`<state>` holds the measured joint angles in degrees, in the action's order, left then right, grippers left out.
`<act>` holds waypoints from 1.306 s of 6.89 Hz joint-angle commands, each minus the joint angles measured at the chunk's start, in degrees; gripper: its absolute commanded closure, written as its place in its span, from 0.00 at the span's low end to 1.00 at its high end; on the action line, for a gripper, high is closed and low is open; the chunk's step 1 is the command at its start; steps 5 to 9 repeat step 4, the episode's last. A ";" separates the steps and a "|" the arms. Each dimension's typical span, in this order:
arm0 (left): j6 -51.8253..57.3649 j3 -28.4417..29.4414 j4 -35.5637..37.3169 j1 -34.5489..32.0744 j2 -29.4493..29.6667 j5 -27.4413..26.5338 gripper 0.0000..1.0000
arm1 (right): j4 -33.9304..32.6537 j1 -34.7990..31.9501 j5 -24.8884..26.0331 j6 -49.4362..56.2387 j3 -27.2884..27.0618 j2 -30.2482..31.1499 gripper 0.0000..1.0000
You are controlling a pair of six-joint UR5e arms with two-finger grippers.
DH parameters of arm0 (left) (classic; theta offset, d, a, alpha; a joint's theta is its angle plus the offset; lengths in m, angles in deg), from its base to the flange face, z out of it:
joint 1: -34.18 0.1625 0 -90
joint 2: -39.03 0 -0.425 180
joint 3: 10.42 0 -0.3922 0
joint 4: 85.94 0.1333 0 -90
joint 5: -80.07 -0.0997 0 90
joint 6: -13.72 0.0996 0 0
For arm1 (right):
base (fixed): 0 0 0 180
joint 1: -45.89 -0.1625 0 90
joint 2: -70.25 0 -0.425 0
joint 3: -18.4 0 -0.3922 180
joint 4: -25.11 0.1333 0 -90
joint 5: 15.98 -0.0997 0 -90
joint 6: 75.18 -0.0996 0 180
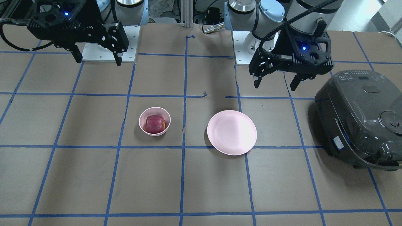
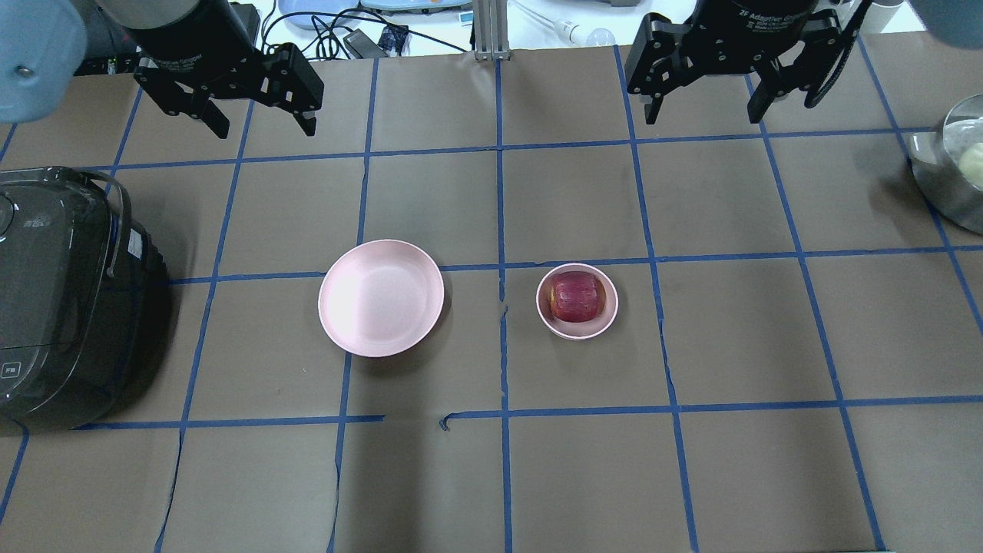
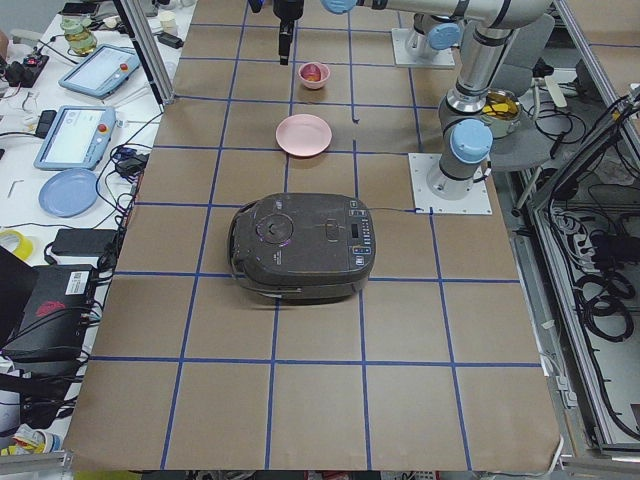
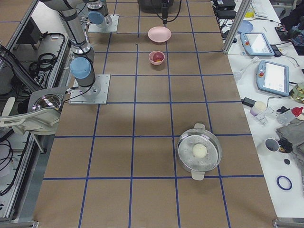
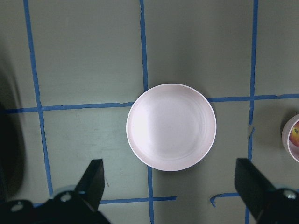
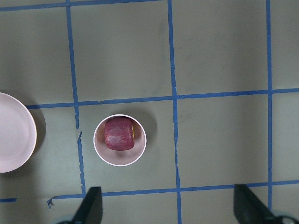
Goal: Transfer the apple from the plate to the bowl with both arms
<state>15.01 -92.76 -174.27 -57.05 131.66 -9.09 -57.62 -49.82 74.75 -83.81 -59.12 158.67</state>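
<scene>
The dark red apple [image 2: 576,297] lies inside the small pink bowl [image 2: 547,315], right of the table's middle; it also shows in the front view [image 1: 155,123] and the right wrist view [image 6: 118,134]. The wide pink plate [image 2: 381,297] stands bare to the bowl's left and fills the middle of the left wrist view [image 5: 171,126]. My left gripper [image 2: 263,126] hangs open and empty high over the far left part of the table. My right gripper [image 2: 703,114] hangs open and empty high over the far right part.
A dark rice cooker [image 2: 65,296] stands at the table's left edge. A steel pot [image 2: 952,173] with a pale round thing inside stands at the right edge. Blue tape lines grid the brown table cover [image 2: 491,476].
</scene>
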 commanded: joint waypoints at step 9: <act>0.47 -0.55 0.35 0.17 -0.25 -0.14 0.00 | 0.38 -0.09 -0.02 0.10 0.00 0.00 0.00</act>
